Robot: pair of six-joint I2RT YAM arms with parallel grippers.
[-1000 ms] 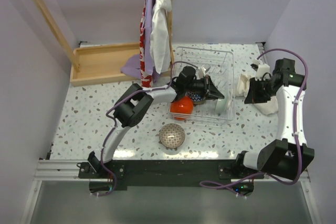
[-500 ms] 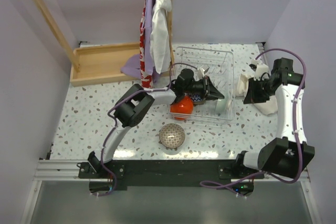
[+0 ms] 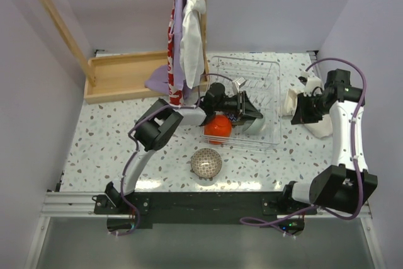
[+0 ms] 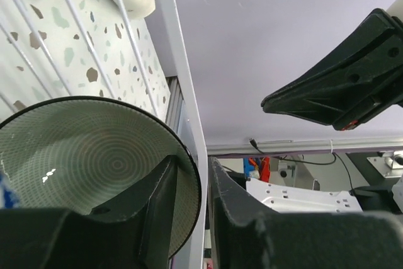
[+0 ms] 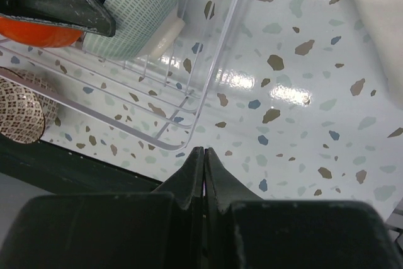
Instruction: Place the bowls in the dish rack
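Note:
My left gripper reaches into the white wire dish rack and is opening at the rim of the pale mint green bowl, which stands tilted on edge near the rack's right side. In the left wrist view one finger lies inside the bowl, and the rack's white rim wire runs right beside it. An orange-red bowl sits in the rack's front left. A patterned beige bowl lies on the table in front of the rack. My right gripper is shut and empty, right of the rack.
A white cloth lies by my right gripper. A wooden tray stands at the back left, and cloths hang from a wooden frame above the rack's left side. In the right wrist view the rack's corner is just left of my right gripper.
My left gripper has drawn back a little to the left inside the rack with the mint green bowl, which now tilts more. My right arm has barely moved.

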